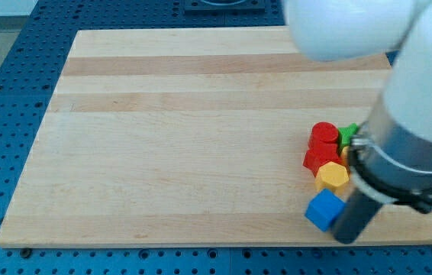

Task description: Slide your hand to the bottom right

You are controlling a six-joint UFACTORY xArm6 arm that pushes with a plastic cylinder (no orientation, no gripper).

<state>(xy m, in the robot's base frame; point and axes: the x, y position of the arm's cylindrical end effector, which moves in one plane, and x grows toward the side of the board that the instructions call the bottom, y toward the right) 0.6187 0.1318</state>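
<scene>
1. Risk: my tip (346, 238) is sitting near the board's (162, 137) bottom right corner, touching or just beside the blue cube (324, 210). Further travel is risking shoving it off the bottom edge.
2. Risk: the arm is crowding the yellow block (332, 177), red blocks (322, 149) and green block (346, 135).
3. Tip state: a bare rod is grasping nothing.
</scene>
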